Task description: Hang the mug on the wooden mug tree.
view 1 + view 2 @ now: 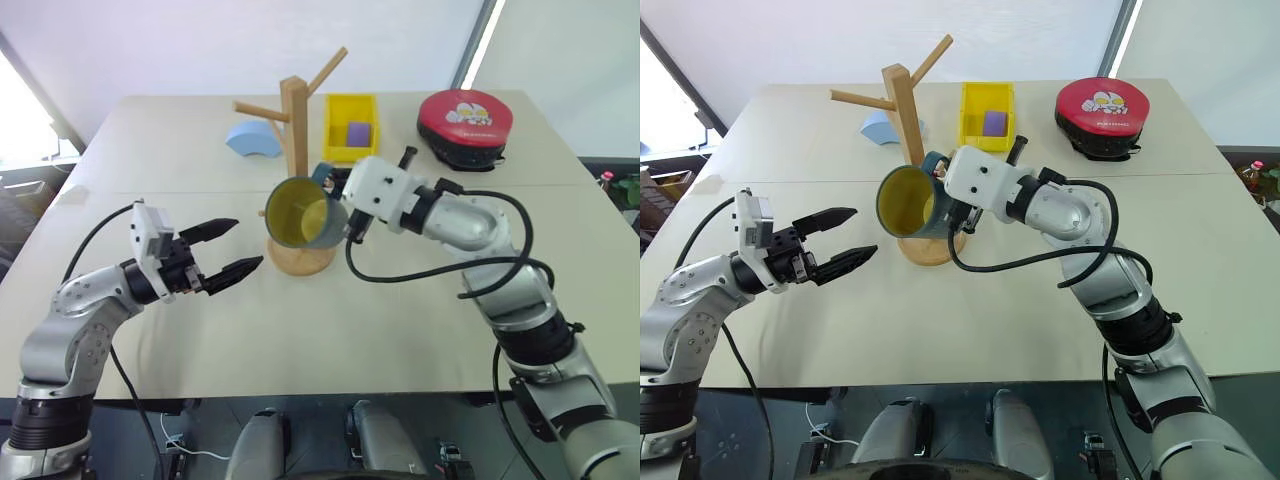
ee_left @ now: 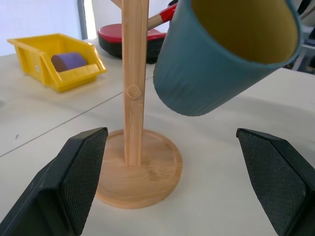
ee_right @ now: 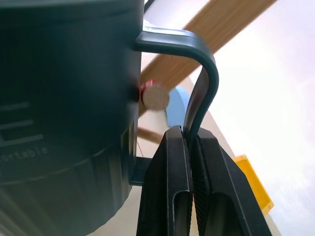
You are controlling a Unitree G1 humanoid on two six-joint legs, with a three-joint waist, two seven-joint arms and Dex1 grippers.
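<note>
The right gripper (image 3: 189, 142), clamped on the loop handle of the dusty-blue ceramic mug (image 1: 305, 213), holds it tipped just before the light wooden mug tree (image 1: 296, 130) to free the handle for a peg, while the left gripper (image 1: 226, 250) waits released

Silver jointed arms, white wrist housings, black cables, black two-fingered tools
</note>
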